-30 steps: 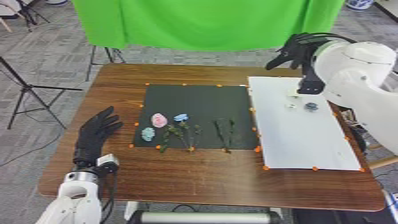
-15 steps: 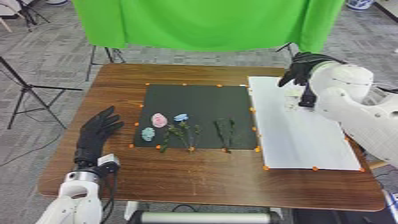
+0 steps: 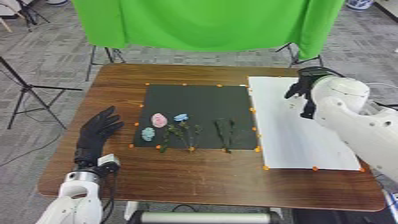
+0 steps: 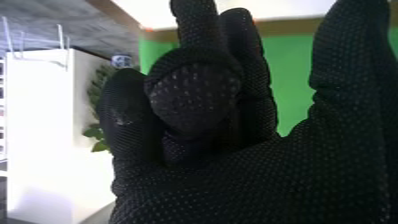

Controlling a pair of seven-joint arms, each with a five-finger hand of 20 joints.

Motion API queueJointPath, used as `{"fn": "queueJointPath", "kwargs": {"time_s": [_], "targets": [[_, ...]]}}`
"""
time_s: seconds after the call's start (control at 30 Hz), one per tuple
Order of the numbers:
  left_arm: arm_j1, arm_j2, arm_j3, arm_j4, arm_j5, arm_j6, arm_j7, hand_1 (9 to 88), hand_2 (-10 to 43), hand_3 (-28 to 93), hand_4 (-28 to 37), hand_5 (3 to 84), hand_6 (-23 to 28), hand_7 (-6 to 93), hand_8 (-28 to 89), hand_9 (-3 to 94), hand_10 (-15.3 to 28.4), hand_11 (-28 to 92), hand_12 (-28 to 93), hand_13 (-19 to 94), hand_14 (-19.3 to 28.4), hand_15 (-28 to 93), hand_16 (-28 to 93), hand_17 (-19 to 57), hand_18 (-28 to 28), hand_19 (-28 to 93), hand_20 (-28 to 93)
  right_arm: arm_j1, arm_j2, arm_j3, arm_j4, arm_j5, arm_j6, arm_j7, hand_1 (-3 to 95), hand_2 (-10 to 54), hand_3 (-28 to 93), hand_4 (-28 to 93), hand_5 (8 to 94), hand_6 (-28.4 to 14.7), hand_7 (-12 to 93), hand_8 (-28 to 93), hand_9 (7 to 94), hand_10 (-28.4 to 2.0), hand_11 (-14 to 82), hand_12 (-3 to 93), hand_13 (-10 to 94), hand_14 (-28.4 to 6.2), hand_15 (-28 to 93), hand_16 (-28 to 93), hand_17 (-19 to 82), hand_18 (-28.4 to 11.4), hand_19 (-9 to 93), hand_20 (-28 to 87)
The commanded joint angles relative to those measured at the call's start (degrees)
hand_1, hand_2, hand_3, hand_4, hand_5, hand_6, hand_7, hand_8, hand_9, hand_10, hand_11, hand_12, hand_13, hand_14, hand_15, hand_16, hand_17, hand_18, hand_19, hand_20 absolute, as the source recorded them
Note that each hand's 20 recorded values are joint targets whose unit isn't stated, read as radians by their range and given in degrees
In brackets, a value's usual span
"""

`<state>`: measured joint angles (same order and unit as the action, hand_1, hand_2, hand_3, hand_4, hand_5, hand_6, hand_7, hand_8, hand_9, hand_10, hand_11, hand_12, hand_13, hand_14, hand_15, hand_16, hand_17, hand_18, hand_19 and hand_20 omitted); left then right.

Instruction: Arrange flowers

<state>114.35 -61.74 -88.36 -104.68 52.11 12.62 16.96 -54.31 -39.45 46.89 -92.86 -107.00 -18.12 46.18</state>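
My right hand (image 3: 306, 90), gloved in black, is over the upper part of the white board (image 3: 306, 145), its fingers loosely bent; they hold nothing that I can see. In the right wrist view, the hand (image 4: 258, 175) has some fingers extended and one bent. A small pale piece (image 3: 292, 104) lies beside it on the board. On the black board (image 3: 191, 95) are a pink flower (image 3: 159, 119), a light blue flower (image 3: 147, 133), a blue flower (image 3: 180, 117) and green stems (image 3: 222, 131). My left hand (image 3: 98, 131) hovers open left of the black board.
Orange markers line both boards on the brown wooden table (image 3: 195, 175). A green cloth (image 3: 213, 25) hangs beyond the far edge. A black tripod (image 3: 28, 87) stands at the left. Green leaves (image 4: 98, 110) and a white surface (image 4: 40, 125) appear beyond the right hand.
My right hand has come down and nearer over the white board, now covering the grey-blue flower that was visible there. The left hand and the things on the black board have stayed put.
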Motion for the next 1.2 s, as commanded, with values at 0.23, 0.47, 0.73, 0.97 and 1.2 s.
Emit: {"fn": "queueJointPath", "kwargs": {"time_s": [0.23,0.47,0.73,0.97,1.2], "targets": [[1.5,-0.86,1.19,0.80,0.10,-0.56,-1.86,18.6,-1.8,71,-28.3,43.8,-0.4,14.4,-8,44.1,12.4,18,11,38,16.8,30,1,6.3,15.2,11,20,-3.9,-2.2,-2.1,1.8,-2.2,2.8,-0.4,36.4,-9.5,66,-17,65.3,0.9,14,-9,80.7,-15.6,13.2,16.5,93,-1.9,57,30,66,-12.4,93,52],[1.7,-1.03,1.10,0.77,0.06,-0.65,-1.91,18.6,-1.8,72,-28.3,43.7,-0.5,14.5,-8,44.1,12.4,18,11,38,16.9,30,1,6.3,15.2,11,20,-5.8,-1.9,-6.1,2.9,-6.3,12.3,-2.3,46.3,-9.5,65,-19,67.2,0.6,16,-4,83.6,-13.6,14.4,17.2,94,-1.0,60,28,68,-11.3,93,52],[2.0,-0.87,0.74,0.52,-0.07,-0.40,-1.93,18.7,-1.7,71,-28.3,43.8,-0.4,14.4,-8,44.1,12.5,18,11,38,16.9,30,0,6.3,15.2,11,20,-6.4,0.1,-5.9,-0.2,-8.5,21.6,-4.8,61.1,-9.5,59,-19,80.1,-0.6,18,8,93.0,-10.7,11.5,25.3,94,0.0,68,22,73,-11.3,93,55],[2.2,-0.47,0.62,0.53,0.09,-0.62,-2.38,18.6,-1.6,72,-28.3,43.8,-0.4,14.3,-8,44.0,12.5,18,11,38,16.9,30,0,6.3,15.1,11,20,-4.0,1.5,-2.1,-10.0,-8.2,27.1,-7.1,60.8,-9.5,61,-18,81.5,-0.9,17,8,93.6,-10.7,12.8,25.8,94,0.3,69,21,73,-10.8,93,55],[1.7,-0.15,1.06,0.57,0.17,-0.85,-2.46,18.6,-1.5,71,-28.3,43.8,-0.4,14.4,-8,44.1,12.5,18,11,38,16.8,30,0,6.4,15.1,11,20,2.7,-2.2,-11.2,-13.5,-7.2,26.6,-11.9,60.7,-9.5,61,-18,82.0,-1.0,17,8,93.7,-10.7,12.7,25.9,94,0.5,69,21,74,-10.7,93,55]]}}
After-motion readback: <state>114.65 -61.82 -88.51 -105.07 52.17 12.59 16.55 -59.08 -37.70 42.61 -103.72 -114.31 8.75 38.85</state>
